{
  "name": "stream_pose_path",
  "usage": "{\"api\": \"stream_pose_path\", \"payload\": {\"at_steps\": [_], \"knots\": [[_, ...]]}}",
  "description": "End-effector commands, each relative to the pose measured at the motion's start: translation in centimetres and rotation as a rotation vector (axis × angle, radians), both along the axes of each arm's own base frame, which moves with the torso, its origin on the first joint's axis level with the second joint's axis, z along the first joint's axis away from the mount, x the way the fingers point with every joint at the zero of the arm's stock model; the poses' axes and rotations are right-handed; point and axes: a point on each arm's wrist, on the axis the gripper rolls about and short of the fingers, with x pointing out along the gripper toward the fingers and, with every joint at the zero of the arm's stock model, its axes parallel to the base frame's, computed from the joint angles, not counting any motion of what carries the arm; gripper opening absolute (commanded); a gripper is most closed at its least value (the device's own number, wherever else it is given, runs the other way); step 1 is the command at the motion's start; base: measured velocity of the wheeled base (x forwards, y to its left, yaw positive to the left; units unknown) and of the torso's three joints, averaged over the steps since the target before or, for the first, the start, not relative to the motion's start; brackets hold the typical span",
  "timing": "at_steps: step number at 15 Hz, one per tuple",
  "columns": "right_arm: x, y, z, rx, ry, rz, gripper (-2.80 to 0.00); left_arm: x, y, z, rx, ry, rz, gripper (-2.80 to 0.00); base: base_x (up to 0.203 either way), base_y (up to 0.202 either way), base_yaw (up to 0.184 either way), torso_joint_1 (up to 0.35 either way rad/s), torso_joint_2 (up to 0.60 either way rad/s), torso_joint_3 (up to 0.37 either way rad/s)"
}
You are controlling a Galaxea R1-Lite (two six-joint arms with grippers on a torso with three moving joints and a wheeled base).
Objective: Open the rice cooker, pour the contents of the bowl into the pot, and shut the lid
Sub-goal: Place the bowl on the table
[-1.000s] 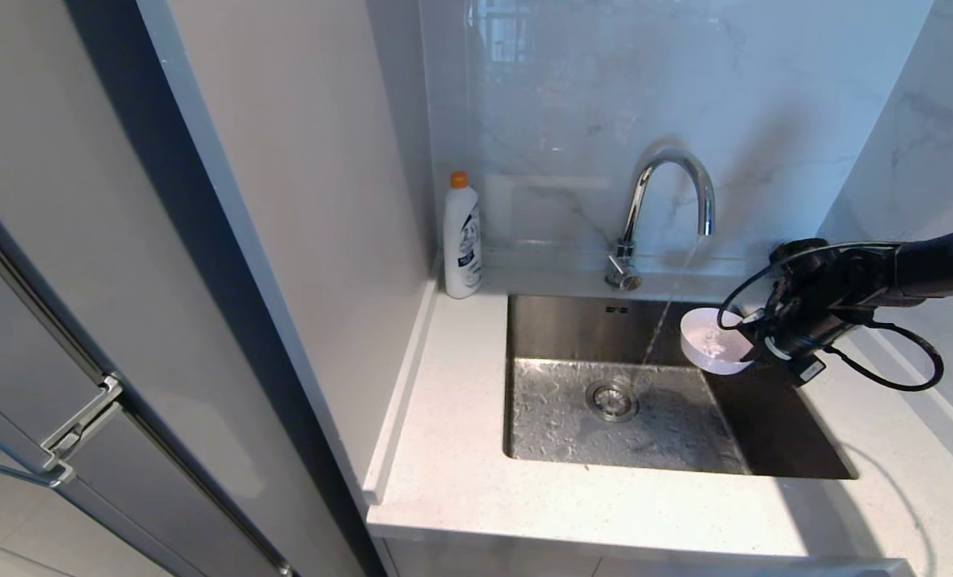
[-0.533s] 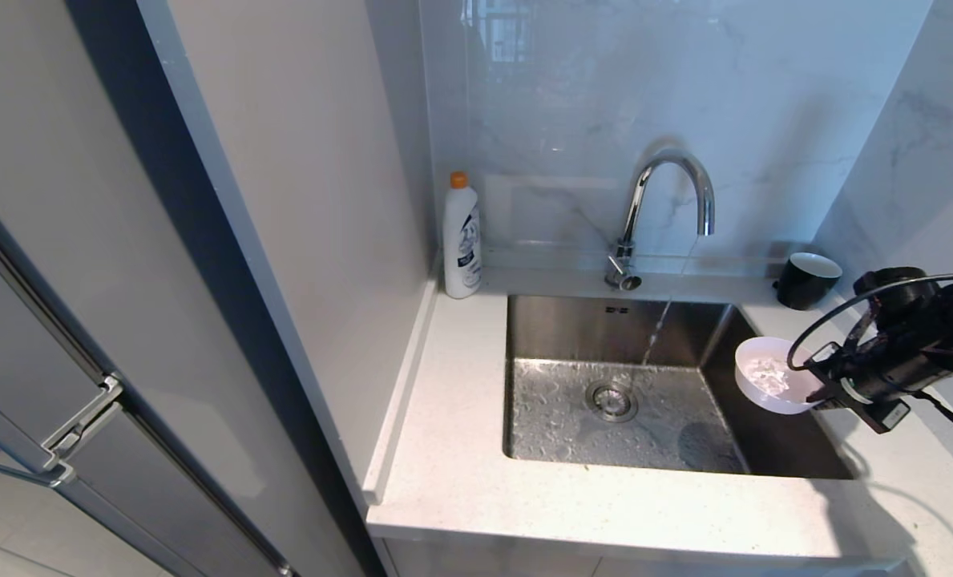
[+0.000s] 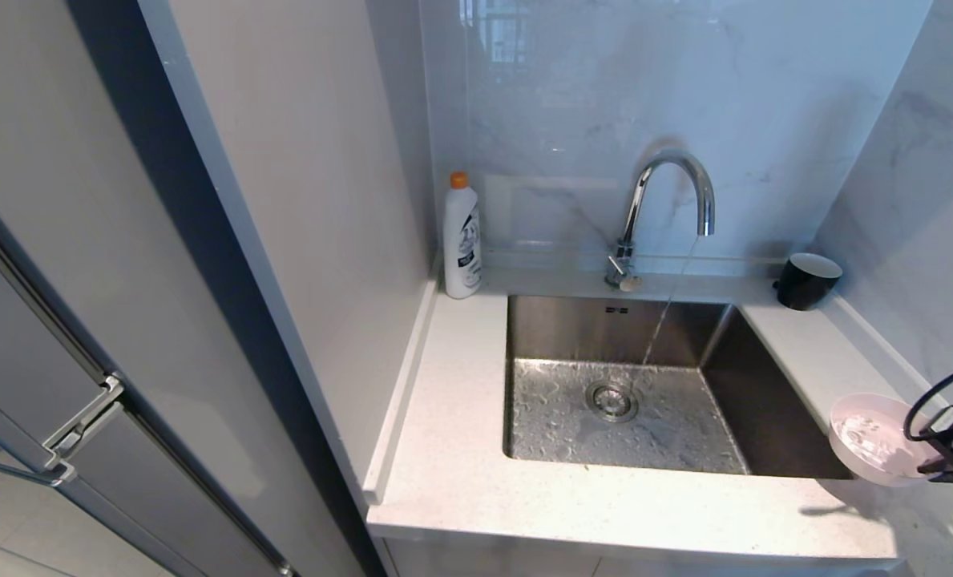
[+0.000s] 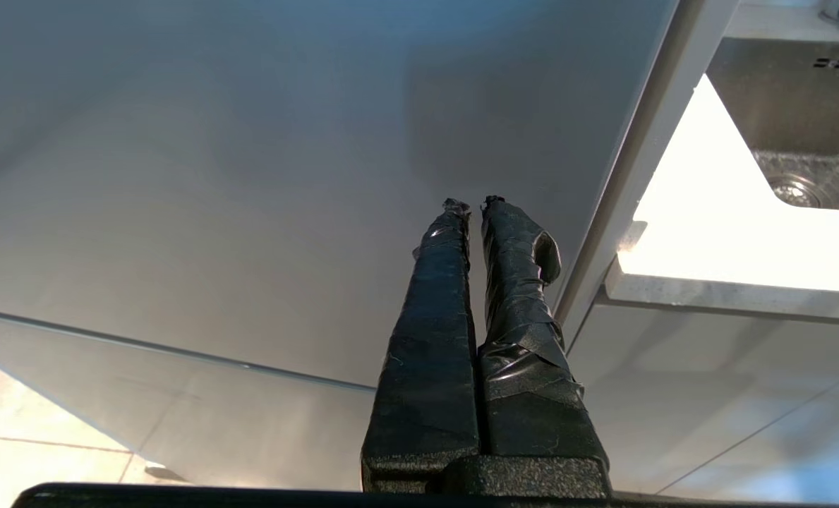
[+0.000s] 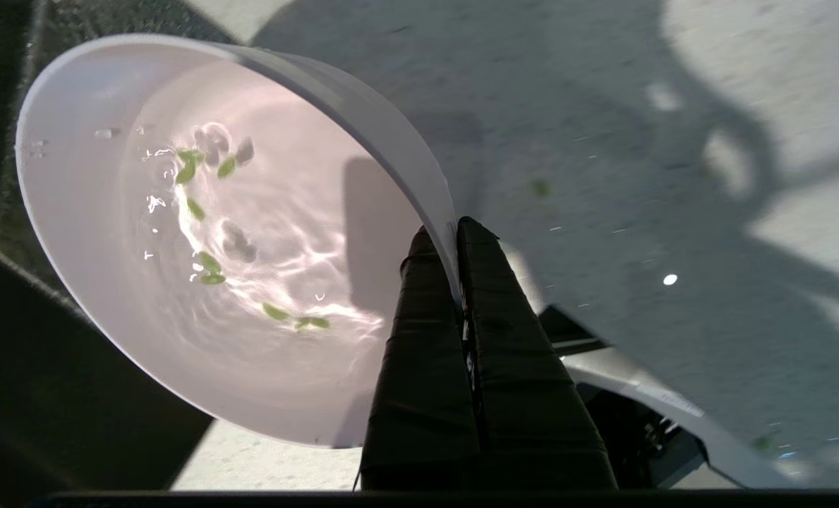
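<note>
Right wrist view: right tool (image 5: 454, 240) pinches the bowl (image 5: 200, 233) rim, keeping water and the contents (image 5: 207, 262) level.
Left tool (image 4: 472, 206): pressed together, parked beside the desk (image 4: 708, 233).
Tap (image 3: 672, 200): running into sink (image 3: 765, 401).

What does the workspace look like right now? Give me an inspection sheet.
Surface: white counter around a steel sink, tap running.
Job's things: bowl held over the counter's right end, holding water and green bits; rice cooker nothing seen.
Clutter: white bottle, black cup.
Grippers: right gripper shut on the bowl's rim; left gripper shut, empty, beside a grey panel.
Cables: black loop at the right wrist.
Surroundings: marble backsplash, grey cabinet.
</note>
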Motion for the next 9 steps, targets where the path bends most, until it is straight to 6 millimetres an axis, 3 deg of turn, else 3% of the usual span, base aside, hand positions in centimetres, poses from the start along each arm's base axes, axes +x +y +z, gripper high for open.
{"api": "stream_pose_path", "payload": {"at_steps": [1, 6, 9], "knots": [[-2.3, -1.1, -0.2, -0.029, 0.000, -0.023, -2.80, 0.0, 0.0, 0.0, 0.000, 0.001, 0.000, -2.80, 0.000, 0.000, 0.000, 0.000, 0.00, 0.000], [-6.2, -3.8, -1.7, -0.017, 0.027, -0.045, -2.80, 0.0, 0.0, 0.0, -0.002, 0.003, -0.001, -2.80, 0.000, 0.000, 0.000, 0.000, 0.00, 0.000], [-9.0, -4.1, -2.9, 0.015, 0.063, -0.035, -2.80, 0.0, 0.0, 0.0, -0.003, 0.003, -0.001, -2.80, 0.000, 0.000, 0.000, 0.000, 0.00, 0.000]]}}
